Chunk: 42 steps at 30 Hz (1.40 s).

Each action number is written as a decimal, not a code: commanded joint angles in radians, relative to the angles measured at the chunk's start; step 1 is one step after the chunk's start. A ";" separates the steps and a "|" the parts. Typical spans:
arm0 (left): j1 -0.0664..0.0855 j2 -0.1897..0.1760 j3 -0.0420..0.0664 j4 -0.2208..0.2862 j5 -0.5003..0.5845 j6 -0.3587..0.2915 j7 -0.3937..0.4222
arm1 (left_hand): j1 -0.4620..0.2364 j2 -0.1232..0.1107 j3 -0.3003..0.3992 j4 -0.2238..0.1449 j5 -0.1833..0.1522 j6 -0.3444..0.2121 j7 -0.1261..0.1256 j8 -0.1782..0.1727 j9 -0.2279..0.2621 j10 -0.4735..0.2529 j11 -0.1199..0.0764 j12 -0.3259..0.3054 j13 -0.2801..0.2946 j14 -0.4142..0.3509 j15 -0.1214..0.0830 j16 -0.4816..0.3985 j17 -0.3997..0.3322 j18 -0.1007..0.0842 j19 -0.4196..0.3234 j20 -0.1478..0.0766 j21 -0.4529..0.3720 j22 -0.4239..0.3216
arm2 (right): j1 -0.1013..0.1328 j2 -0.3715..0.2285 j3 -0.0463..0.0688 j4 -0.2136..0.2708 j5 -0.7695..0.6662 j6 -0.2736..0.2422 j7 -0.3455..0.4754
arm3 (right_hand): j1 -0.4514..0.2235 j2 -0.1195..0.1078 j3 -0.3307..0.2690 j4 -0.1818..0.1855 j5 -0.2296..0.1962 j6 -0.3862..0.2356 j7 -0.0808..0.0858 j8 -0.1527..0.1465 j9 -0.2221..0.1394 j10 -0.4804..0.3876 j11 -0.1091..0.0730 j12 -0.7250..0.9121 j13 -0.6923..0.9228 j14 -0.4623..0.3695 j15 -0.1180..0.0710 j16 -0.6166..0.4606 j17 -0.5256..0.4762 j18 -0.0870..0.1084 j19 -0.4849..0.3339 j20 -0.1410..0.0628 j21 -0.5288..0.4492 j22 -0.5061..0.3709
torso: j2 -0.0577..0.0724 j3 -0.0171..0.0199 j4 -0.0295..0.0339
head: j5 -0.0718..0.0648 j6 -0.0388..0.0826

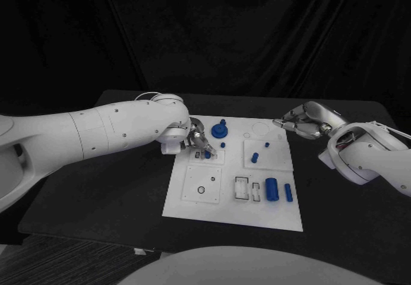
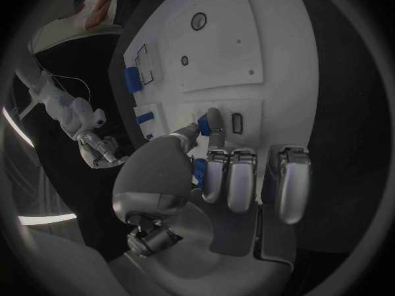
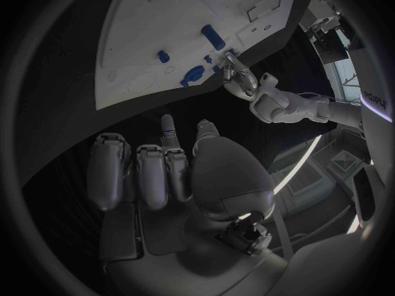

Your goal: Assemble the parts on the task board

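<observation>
Small blue part [image 1: 208, 154] pinched in left hand [image 1: 193, 140] over task board [image 1: 231, 208]'s upper-left slot, best kept upright and eased straight down; right hand [image 1: 304, 123] curled, holding nothing, beside board.

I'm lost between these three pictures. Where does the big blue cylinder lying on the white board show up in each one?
Head view: the big blue cylinder lies near the task board's near right corner.
Left wrist view: it sits at the board's edge, beyond the left hand.
Right wrist view: I cannot tell; a blue shape at the rim may be it.
Shared landmark: the white task board.
</observation>
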 commanded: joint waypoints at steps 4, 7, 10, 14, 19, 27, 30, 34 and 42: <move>-0.007 0.001 -0.002 -0.002 -0.002 0.017 0.000 | -0.023 0.001 -0.049 0.006 -0.018 0.006 0.001 -0.038 -0.008 0.109 -0.001 0.007 0.263 0.106 -0.003 0.010 0.266 0.013 0.073 0.005 -0.008 0.247 | -0.004 -0.001 0.001 -0.001 -0.002 0.008 -0.018 | 0.023 0.012 -0.018 -0.008 0.022 -0.004 0.004 -0.009 -0.009 0.108 0.001 0.017 0.270 0.074 -0.002 -0.001 0.144 -0.016 0.028 0.007 -0.014 0.200 | 0.000 0.0003 0.0004 | 0.001 0.000; -0.007 0.000 -0.002 -0.002 -0.002 0.017 0.000 | -0.033 0.000 -0.076 0.018 -0.021 0.018 -0.004 -0.020 0.014 0.109 -0.005 0.007 0.263 0.106 -0.006 0.010 0.266 0.013 0.073 0.003 -0.007 0.247 | -0.005 0.000 0.001 -0.001 -0.002 0.008 -0.018 | 0.023 0.012 -0.018 -0.008 0.022 -0.004 0.004 -0.009 -0.009 0.108 0.001 0.017 0.270 0.074 -0.002 -0.001 0.144 -0.016 0.028 0.007 -0.014 0.200 | 0.000 0.0001 0.0003 | 0.001 0.000; -0.007 0.001 -0.002 -0.002 -0.002 0.015 0.001 | -0.035 0.003 -0.105 0.027 -0.023 0.017 -0.011 0.013 0.066 0.109 -0.011 0.007 0.263 0.106 -0.010 0.010 0.266 0.013 0.074 -0.003 -0.008 0.248 | -0.005 0.000 0.001 -0.002 -0.002 0.008 -0.018 | 0.023 0.012 -0.018 -0.008 0.022 -0.004 0.004 -0.009 -0.009 0.108 0.001 0.017 0.270 0.074 -0.002 -0.001 0.144 -0.016 0.028 0.007 -0.014 0.200 | 0.000 0.0002 0.0002 | 0.001 0.000; -0.008 0.001 -0.002 -0.002 -0.002 0.014 0.001 | -0.030 0.010 -0.136 0.036 -0.021 -0.004 -0.014 0.052 0.142 0.109 -0.015 0.007 0.263 0.106 -0.013 0.010 0.266 0.013 0.073 -0.007 -0.009 0.248 | -0.005 0.000 0.001 -0.003 -0.002 0.009 -0.018 | 0.023 0.012 -0.018 -0.008 0.022 -0.004 0.004 -0.009 -0.009 0.108 0.001 0.017 0.270 0.074 -0.002 -0.001 0.144 -0.016 0.028 0.007 -0.014 0.200 | 0.000 0.0001 0.0005 | 0.002 0.000; -0.008 -0.001 -0.002 -0.001 -0.002 0.001 0.003 | -0.021 0.016 -0.153 0.040 -0.022 -0.022 -0.015 0.078 0.191 0.109 -0.016 0.007 0.263 0.106 -0.016 0.010 0.266 0.012 0.074 -0.007 -0.008 0.249 | -0.006 0.000 0.001 -0.004 -0.002 0.009 -0.018 | 0.023 0.012 -0.018 -0.008 0.022 -0.004 0.004 -0.009 -0.009 0.108 0.001 0.017 0.270 0.074 -0.002 -0.001 0.144 -0.016 0.028 0.007 -0.014 0.200 | 0.000 0.0004 0.0004 | 0.002 0.000; -0.009 -0.006 -0.002 0.003 -0.002 -0.018 0.005 | -0.012 0.022 -0.170 0.042 -0.022 -0.042 -0.016 0.099 0.235 0.109 -0.016 0.007 0.263 0.106 -0.016 0.010 0.266 0.013 0.074 -0.008 -0.009 0.249 | -0.006 -0.001 0.001 -0.005 -0.002 0.009 -0.018 | 0.026 0.012 -0.018 -0.008 0.023 -0.004 0.004 -0.010 -0.009 0.108 0.001 0.017 0.270 0.073 -0.002 -0.002 0.143 -0.016 0.028 0.007 -0.015 0.200 | 0.000 0.0000 0.0004 | 0.001 0.000; -0.009 -0.009 -0.002 0.006 -0.002 -0.025 0.006 | -0.012 0.022 -0.170 0.042 -0.022 -0.042 -0.016 0.099 0.235 0.109 -0.016 0.007 0.263 0.106 -0.016 0.010 0.266 0.012 0.075 -0.008 -0.007 0.250 | -0.006 -0.001 0.001 -0.005 -0.002 0.009 -0.018 | 0.026 0.012 -0.018 -0.008 0.023 -0.004 0.004 -0.010 -0.009 0.108 0.001 0.017 0.270 0.073 -0.002 -0.002 0.143 -0.016 0.028 0.007 -0.015 0.200 | 0.000 -0.0001 0.0003 | 0.001 0.000; -0.009 -0.016 -0.002 0.015 -0.002 -0.042 0.009 | -0.012 0.022 -0.172 0.043 -0.023 -0.042 -0.016 0.100 0.237 0.109 -0.016 0.007 0.263 0.106 -0.016 0.010 0.266 0.012 0.076 -0.008 -0.007 0.250 | -0.006 -0.002 0.001 -0.004 -0.002 0.009 -0.018 | 0.027 0.012 -0.018 -0.008 0.023 -0.004 0.004 -0.010 -0.009 0.108 0.001 0.017 0.270 0.073 -0.002 -0.002 0.142 -0.016 0.028 0.007 -0.016 0.200 | 0.000 -0.0004 0.0002 | 0.001 0.000; -0.004 -0.052 -0.002 0.058 -0.002 -0.109 0.022 | -0.016 0.017 -0.192 0.054 -0.023 -0.042 -0.018 0.109 0.255 0.109 -0.018 0.007 0.263 0.106 -0.018 0.010 0.266 0.010 0.079 -0.009 -0.001 0.253 | -0.006 -0.006 0.001 -0.003 -0.002 0.007 -0.019 | 0.028 0.012 -0.018 -0.007 0.023 -0.004 0.004 -0.010 -0.009 0.108 0.001 0.017 0.270 0.073 -0.002 -0.002 0.142 -0.016 0.028 0.007 -0.015 0.200 | 0.000 -0.0001 0.0006 | 0.003 0.000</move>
